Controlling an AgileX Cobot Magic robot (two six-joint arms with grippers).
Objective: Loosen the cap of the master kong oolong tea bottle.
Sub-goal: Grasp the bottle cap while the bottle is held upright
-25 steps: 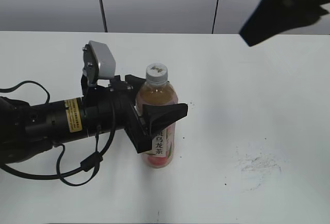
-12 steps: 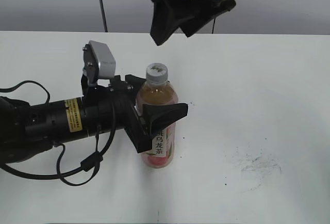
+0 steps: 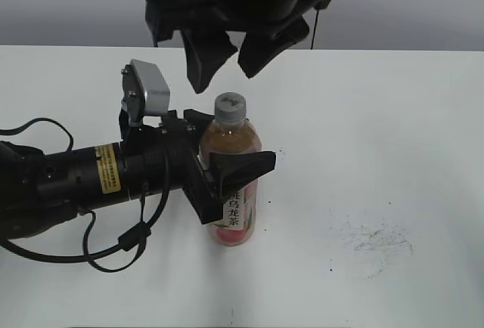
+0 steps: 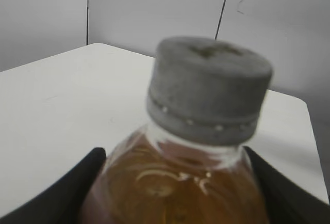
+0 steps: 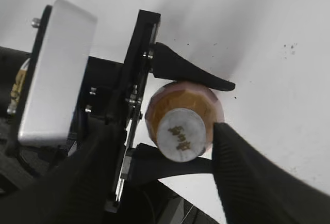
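Note:
The master kong oolong tea bottle (image 3: 236, 211) stands upright on the white table (image 3: 393, 139), filled with amber tea and wearing a pink label. My left gripper (image 3: 231, 149) reaches in from the left and is shut on the bottle's upper body (image 4: 175, 182), with black fingers (image 4: 77, 188) pressed on both sides. The grey-white cap (image 3: 230, 106) rises above them, and it sits large in the left wrist view (image 4: 209, 90). My right gripper (image 3: 228, 65) hangs open just above the cap. From its wrist, the cap (image 5: 183, 133) lies between its two fingers (image 5: 242, 172), apart from both.
The left arm's silver camera housing (image 3: 148, 88) stands up beside the bottle, with a looping black cable (image 3: 113, 246) below the arm. Dark scuff marks (image 3: 378, 241) dot the table at the right. Grey wall panels run behind the table's far edge.
The right arm has swung in from the upper right, leftward and down, until it is over the cap. The left gripper and the bottle have stayed still.

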